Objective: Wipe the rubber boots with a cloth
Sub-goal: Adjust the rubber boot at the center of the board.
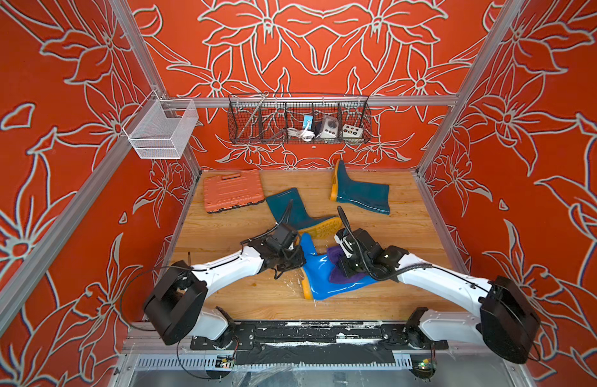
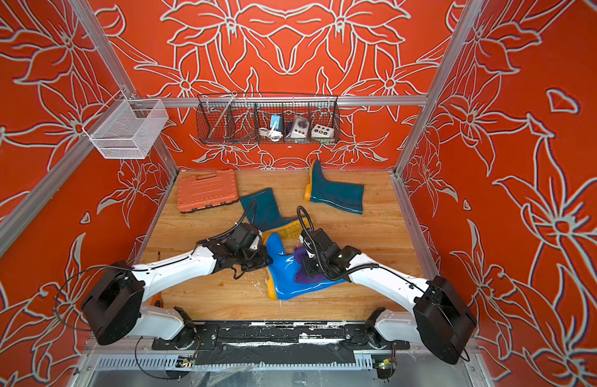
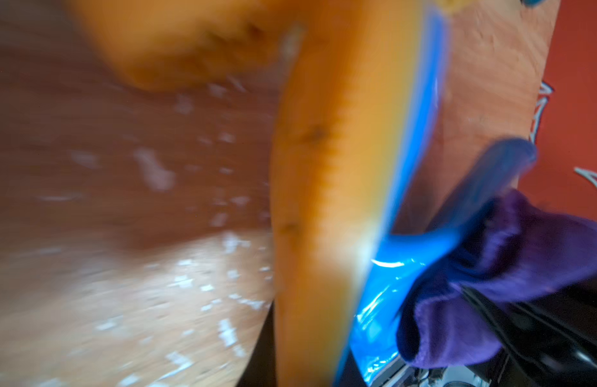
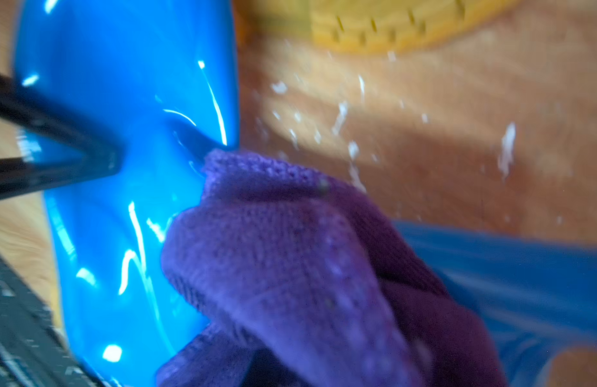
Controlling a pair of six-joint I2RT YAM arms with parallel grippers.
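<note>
A bright blue boot (image 1: 319, 271) (image 2: 283, 273) lies on its side at the front middle of the wooden table (image 1: 407, 234), orange sole edge toward the left arm. My left gripper (image 1: 295, 261) (image 2: 260, 259) is at that sole. In the left wrist view the sole (image 3: 324, 201) fills the gap between the jaws, which are shut on it. The purple cloth (image 1: 344, 278) (image 2: 302, 276) (image 4: 290, 251) lies bunched on the boot's shaft under my right gripper (image 1: 345, 268), which is shut on it. Two dark teal boots lie further back, one (image 1: 295, 211) in the middle and one (image 1: 361, 194) toward the right.
An orange tool case (image 1: 232, 190) lies at the back left. On the back wall hangs a black wire basket (image 1: 299, 119) holding small devices. A white mesh basket (image 1: 161, 129) hangs on the left rail. White specks (image 1: 290, 284) dot the wood beside the blue boot.
</note>
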